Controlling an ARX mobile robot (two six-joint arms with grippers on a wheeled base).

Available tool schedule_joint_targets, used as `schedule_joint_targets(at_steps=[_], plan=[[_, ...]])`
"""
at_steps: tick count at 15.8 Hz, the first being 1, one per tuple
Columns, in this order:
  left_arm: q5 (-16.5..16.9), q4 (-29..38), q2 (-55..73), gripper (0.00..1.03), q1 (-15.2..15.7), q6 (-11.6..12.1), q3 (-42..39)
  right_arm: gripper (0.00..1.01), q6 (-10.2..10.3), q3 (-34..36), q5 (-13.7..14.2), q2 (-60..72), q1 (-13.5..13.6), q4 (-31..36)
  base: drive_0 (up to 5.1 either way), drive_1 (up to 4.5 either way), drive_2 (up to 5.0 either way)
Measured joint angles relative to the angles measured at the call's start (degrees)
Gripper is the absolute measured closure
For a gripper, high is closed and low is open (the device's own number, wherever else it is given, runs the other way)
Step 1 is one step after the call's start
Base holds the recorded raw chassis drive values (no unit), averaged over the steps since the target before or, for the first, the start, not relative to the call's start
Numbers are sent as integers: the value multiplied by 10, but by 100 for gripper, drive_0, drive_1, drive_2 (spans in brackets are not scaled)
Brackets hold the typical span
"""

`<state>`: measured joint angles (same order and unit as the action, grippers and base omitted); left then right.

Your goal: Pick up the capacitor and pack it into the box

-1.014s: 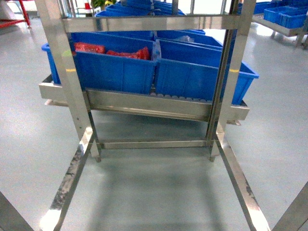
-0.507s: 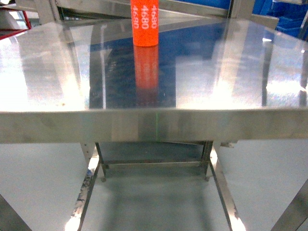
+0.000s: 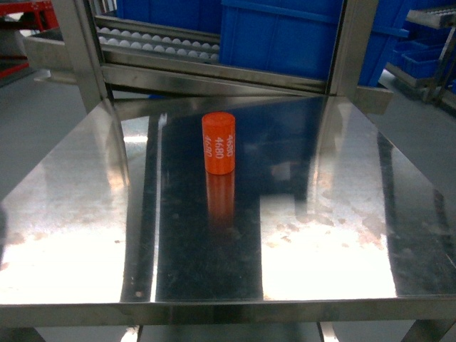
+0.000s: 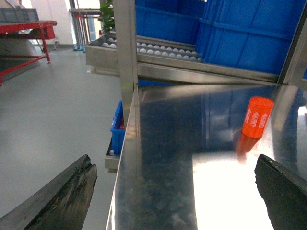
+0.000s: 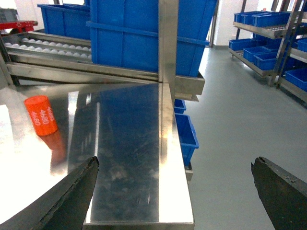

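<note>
The capacitor (image 3: 219, 143) is an orange cylinder with white "4680" print, standing upright near the middle back of a shiny steel table (image 3: 71, 235). It also shows in the left wrist view as the capacitor (image 4: 257, 117) ahead and to the right, and in the right wrist view as the capacitor (image 5: 41, 115) ahead and to the left. My left gripper (image 4: 173, 165) hangs open over the table's left edge, holding nothing. My right gripper (image 5: 175, 165) hangs open over the table's right edge, also holding nothing. Neither gripper shows in the head view. The box is out of view.
Big blue bins (image 3: 285, 35) sit on a roller rack (image 3: 157, 44) right behind the table, between steel uprights (image 3: 349, 50). A small blue bin (image 5: 187, 134) sits below the table's right side. Shelves with blue bins (image 5: 268, 33) stand at the far right.
The head view has risen from the frame under the table, past the table's front edge, to looking down on the tabletop with the capacitor.
</note>
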<state>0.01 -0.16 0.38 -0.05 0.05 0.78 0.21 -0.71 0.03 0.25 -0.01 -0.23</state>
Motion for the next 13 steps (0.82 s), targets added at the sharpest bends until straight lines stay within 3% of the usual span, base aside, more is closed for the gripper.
schedule_joint_targets(at_steps=[13], plan=[[0, -1, 0, 5, 0, 0, 0, 3, -1, 0, 0, 0, 0, -1, 0, 0, 0]])
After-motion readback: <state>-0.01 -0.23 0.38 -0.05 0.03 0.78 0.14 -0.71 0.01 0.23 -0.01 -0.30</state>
